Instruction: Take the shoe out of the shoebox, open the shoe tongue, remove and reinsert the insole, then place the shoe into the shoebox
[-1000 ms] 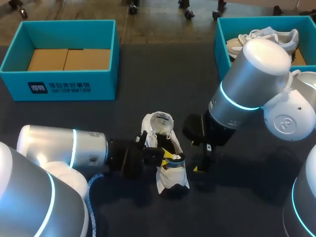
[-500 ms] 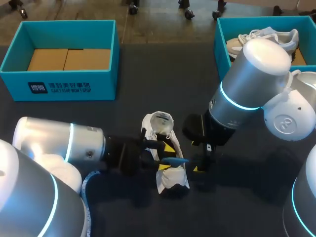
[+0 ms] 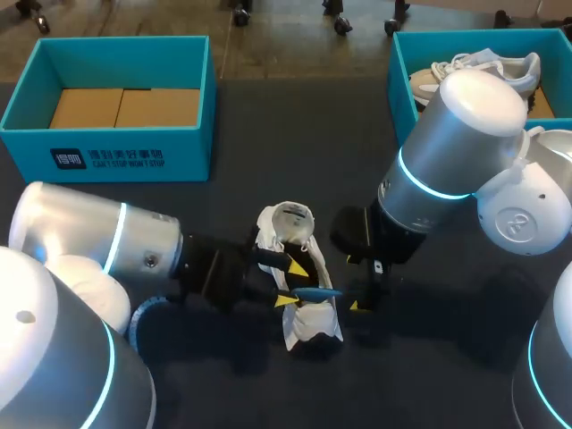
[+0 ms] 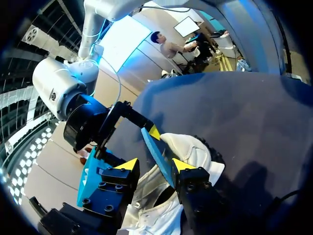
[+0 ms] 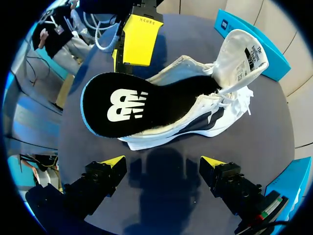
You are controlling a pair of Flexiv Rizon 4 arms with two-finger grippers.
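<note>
A white shoe (image 3: pixel 298 231) with black trim lies at the table's middle, its tongue (image 5: pixel 242 56) pulled open. A black insole (image 5: pixel 132 105) with a blue rim sticks out of the shoe's opening, half inside. My left gripper (image 3: pixel 290 283) comes in from the left and stands open astride the insole (image 4: pixel 154 147); only one finger (image 4: pixel 182 165) is against its edge. My right gripper (image 5: pixel 162 166) is open just to the right of the shoe (image 5: pixel 215 112), with nothing between its fingers; in the head view it (image 3: pixel 365 288) hangs low over the table.
A teal shoebox (image 3: pixel 125 147) with a cardboard bottom stands at the back left. A second teal box (image 3: pixel 398 85) at the back right holds another white shoe (image 3: pixel 478 70). My right arm's elbow (image 3: pixel 465 125) rises over that box.
My left gripper, shut on the insole a second ago, has opened and let it go. The left arm drew back a little to the left. The right arm has kept still.
</note>
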